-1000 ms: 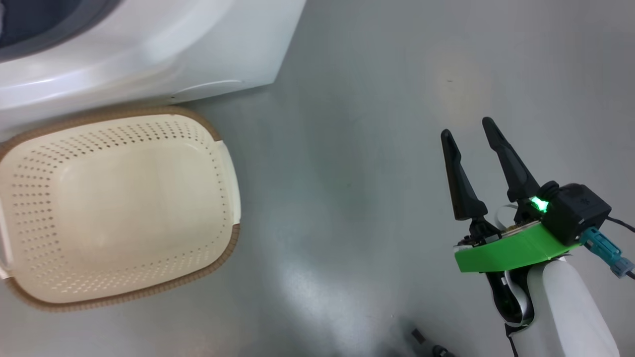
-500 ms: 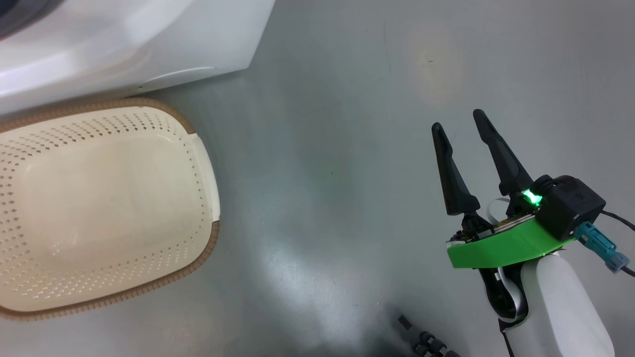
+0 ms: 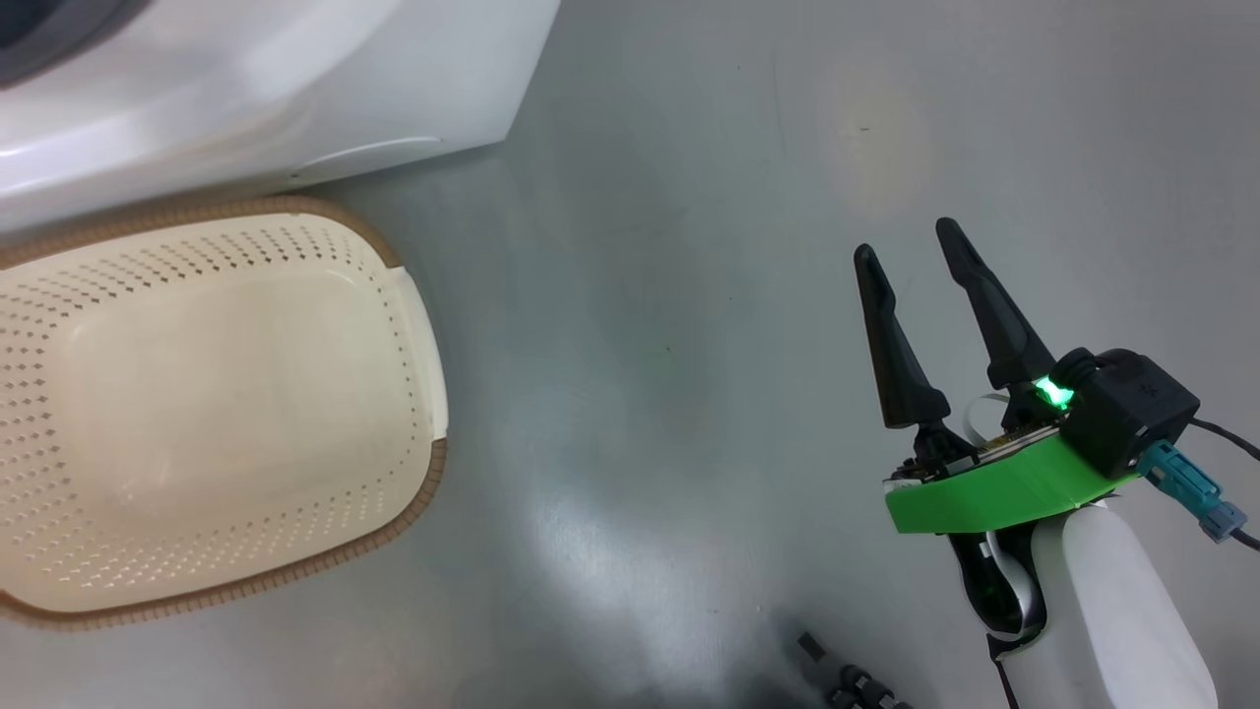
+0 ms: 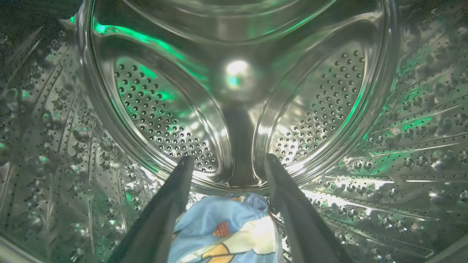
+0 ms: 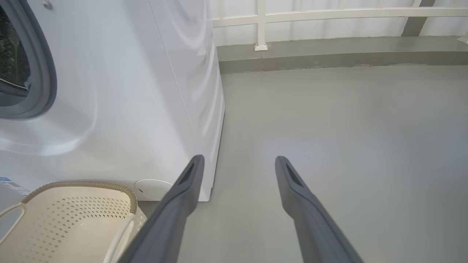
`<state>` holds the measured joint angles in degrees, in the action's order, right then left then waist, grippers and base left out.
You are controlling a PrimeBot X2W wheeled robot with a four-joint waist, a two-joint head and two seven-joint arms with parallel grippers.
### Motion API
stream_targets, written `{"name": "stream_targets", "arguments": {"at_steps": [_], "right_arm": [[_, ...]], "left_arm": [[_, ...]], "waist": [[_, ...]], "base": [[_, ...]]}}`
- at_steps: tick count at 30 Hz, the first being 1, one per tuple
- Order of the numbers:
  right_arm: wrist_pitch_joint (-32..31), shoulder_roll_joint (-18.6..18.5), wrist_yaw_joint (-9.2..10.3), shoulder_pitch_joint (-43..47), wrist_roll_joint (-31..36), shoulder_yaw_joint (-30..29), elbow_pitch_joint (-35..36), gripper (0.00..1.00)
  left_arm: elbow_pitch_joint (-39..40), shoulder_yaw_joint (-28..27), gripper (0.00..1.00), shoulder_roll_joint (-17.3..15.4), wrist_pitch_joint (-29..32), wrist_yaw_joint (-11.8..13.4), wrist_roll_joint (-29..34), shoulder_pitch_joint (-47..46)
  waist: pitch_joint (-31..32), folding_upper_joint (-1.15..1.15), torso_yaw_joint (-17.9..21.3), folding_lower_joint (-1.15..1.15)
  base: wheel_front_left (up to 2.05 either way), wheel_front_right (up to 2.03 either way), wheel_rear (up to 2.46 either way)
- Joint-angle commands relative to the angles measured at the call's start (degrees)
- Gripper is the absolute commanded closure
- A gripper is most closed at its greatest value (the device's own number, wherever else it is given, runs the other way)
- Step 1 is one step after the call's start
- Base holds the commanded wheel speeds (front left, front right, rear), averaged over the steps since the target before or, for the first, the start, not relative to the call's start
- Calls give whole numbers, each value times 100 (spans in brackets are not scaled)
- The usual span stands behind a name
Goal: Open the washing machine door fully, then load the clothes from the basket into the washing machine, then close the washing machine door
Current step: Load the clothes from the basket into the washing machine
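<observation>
The cream basket [image 3: 430, 475] with its brown rim stands on the floor at the left, with nothing in it, close against the white washing machine [image 3: 295, 89]. My right gripper [image 3: 906, 238] hovers open over bare floor, well right of the basket. In the right wrist view the right gripper [image 5: 239, 157] points past the machine's corner [image 5: 204, 109], with the basket [image 5: 80, 183] at the lower left. My left gripper [image 4: 226, 159] is open inside the steel drum [image 4: 157, 117]. A light-blue printed cloth [image 4: 223, 233] lies low between its fingers. The door is out of view.
Grey floor [image 5: 329, 128] stretches to the right of the machine up to a low kerb and a white railing [image 5: 261, 25]. The grey seal [image 5: 45, 73] and a blue label [image 5: 9, 182] show on the machine's front. Small dark parts [image 3: 847, 679] sit at the bottom edge.
The head camera has moved, so the basket and the machine sit further left in the picture. My right gripper has stayed open and kept its pose.
</observation>
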<state>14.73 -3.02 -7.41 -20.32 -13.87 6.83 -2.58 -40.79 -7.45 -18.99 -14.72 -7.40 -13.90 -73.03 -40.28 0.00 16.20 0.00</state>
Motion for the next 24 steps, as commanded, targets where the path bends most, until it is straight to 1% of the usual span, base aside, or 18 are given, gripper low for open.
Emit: {"name": "stream_targets", "arguments": {"at_steps": [1, 8, 13, 20, 24], "right_arm": [[27, 13, -8, 49, -2, 103, 120, 0], [27, 13, -8, 89, 55, 66, 108, 0], [27, -41, -8, 91, 89, 16, 113, 0], [27, -205, -8, 141, 129, -33, 91, 0], [27, -328, -8, 208, 151, -58, 68, 0]], "left_arm": [[98, -91, 0, -249, -28, -9, 33, 186], [69, -311, 0, -57, -28, -9, -3, 648], [223, -420, 0, 101, -28, -9, -99, 1134], [504, -336, 0, 300, -28, -9, -183, 2049], [792, -294, 0, 446, -28, -9, -231, 2609]], "waist": [[26, 0, -16, 0], [172, 0, -108, 0], [313, 0, -202, 0], [640, 0, -398, 0], [880, 0, -541, 0]], "base": [[0, 0, 0], [0, 0, 0], [0, 0, 0], [0, 0, 0], [0, 0, 0]]}}
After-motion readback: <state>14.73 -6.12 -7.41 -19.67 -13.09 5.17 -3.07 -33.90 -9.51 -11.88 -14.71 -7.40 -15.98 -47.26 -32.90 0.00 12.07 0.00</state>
